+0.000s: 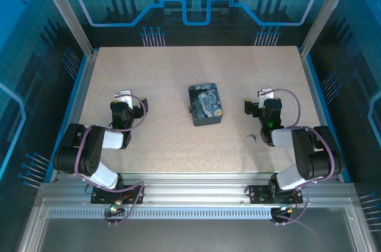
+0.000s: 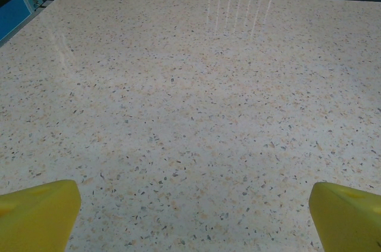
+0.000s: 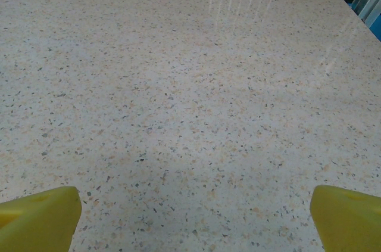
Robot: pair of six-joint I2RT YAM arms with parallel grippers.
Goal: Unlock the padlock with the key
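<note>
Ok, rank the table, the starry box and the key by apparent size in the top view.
Largest to smallest:
1. table
2. starry box
3. key, a tiny dark sliver

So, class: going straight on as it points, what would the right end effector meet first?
Probably the bare table; ahead of the right end effector the way looks free to its far edge.

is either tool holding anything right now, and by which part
Nothing is held: the left tool and the right tool are open and empty; the key lies loose on the table.
</note>
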